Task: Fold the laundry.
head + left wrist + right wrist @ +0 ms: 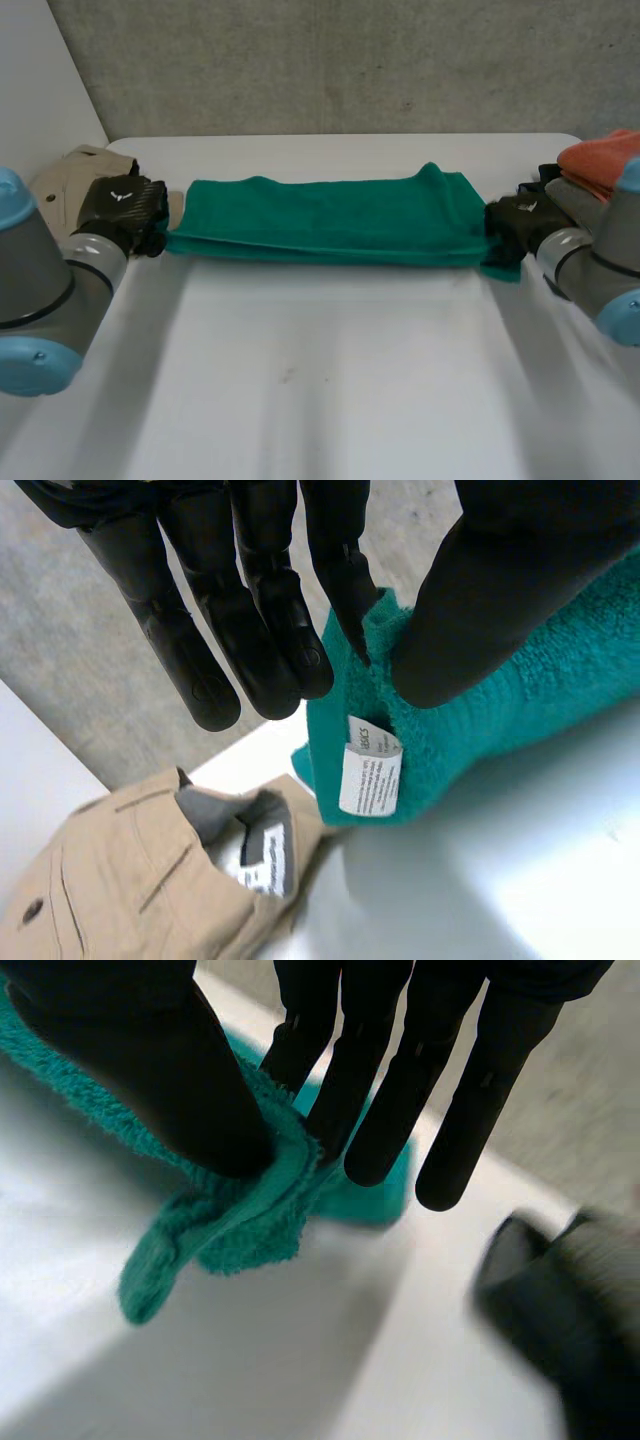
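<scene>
A green towel (pixel 330 220) is held stretched between my hands over the far half of the white table (pixel 320 380). My left hand (pixel 122 210) is at the towel's left end. In the left wrist view its thumb (pixel 500 590) and a finger (pixel 345 570) pinch the green towel (pixel 520 700) near the corner with a white label (pixel 368 770). My right hand (pixel 520 225) is at the towel's right end. There its thumb (pixel 150 1070) and fingers (pixel 350 1080) pinch the green towel's (pixel 220 1210) edge, and a loose corner hangs below them.
Beige trousers (pixel 70 175) lie at the table's far left corner, right beside my left hand; they are the beige trousers (pixel 140 880) under its fingertips. An orange cloth (pixel 600 160) on dark clothes is piled at the far right. A dark garment (pixel 560 1320) lies beside my right hand.
</scene>
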Robot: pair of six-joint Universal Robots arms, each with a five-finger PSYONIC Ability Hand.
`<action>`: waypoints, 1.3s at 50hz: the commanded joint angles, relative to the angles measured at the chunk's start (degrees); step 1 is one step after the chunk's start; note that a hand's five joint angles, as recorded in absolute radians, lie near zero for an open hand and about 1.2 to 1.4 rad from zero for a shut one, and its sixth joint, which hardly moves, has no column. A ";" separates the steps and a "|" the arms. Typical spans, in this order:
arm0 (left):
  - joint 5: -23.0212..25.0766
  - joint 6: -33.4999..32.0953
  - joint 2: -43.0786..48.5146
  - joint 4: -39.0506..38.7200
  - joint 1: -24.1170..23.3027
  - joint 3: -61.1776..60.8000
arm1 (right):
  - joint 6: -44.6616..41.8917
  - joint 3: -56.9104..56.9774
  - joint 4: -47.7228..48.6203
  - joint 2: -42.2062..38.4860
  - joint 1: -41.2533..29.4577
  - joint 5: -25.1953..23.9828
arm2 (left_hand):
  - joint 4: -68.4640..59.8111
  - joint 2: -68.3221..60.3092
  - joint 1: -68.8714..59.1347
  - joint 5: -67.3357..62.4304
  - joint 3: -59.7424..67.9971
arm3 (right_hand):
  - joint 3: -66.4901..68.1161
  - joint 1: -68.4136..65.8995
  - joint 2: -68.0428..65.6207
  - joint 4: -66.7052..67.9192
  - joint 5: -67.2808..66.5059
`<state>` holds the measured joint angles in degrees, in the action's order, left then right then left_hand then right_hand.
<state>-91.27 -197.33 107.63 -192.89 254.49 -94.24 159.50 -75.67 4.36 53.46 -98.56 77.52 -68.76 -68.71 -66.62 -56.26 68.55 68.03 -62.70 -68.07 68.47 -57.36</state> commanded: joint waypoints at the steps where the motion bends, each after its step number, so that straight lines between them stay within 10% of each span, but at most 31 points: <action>1: 3.02 2.64 -13.91 15.59 2.24 -1.39 | -12.33 -2.29 -11.95 16.75 3.19 -2.45 | -11.24 -11.29 -13.38 -13.74 11.45 | 11.97 -17.30 -11.93 11.53 -12.64; 13: 10.33 2.65 -26.08 27.83 6.02 -1.48 | -25.37 1.76 -35.47 26.79 2.85 -4.21 | -11.24 -11.29 -13.38 -13.74 11.45 | 11.97 -17.30 -11.93 11.53 -12.64; 28: 6.11 -1.22 7.05 22.30 1.81 17.13 | -32.94 19.84 -33.11 -0.27 -2.07 2.10 | -11.24 -11.29 -13.38 -13.74 11.45 | 11.97 -17.30 -11.93 11.53 -12.64; 34: 5.32 0.36 8.03 9.92 1.98 34.36 | -26.71 35.06 -11.43 -2.48 -3.48 3.43 | -11.24 -11.29 -13.38 -13.74 11.45 | 11.97 -17.30 -11.93 11.53 -12.64; 44: -0.05 3.36 4.43 -11.64 1.72 38.78 | -6.75 24.09 35.80 5.96 -1.55 1.50 | -11.24 -11.29 -13.38 -13.74 11.45 | 11.97 -17.30 -11.93 11.53 -12.64; 65: -2.59 0.10 8.03 -7.59 -0.30 7.15 | -13.94 11.52 8.83 -5.46 -3.83 -5.98 | -11.24 -11.29 -13.38 -13.74 11.45 | 11.97 -17.30 -11.93 11.53 -12.64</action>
<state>-92.50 -195.77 113.33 -199.07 255.07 -76.59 150.06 -56.93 16.66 50.84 -101.53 71.38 -68.96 -68.77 -66.62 -56.26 68.67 68.17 -63.27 -68.07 68.67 -58.97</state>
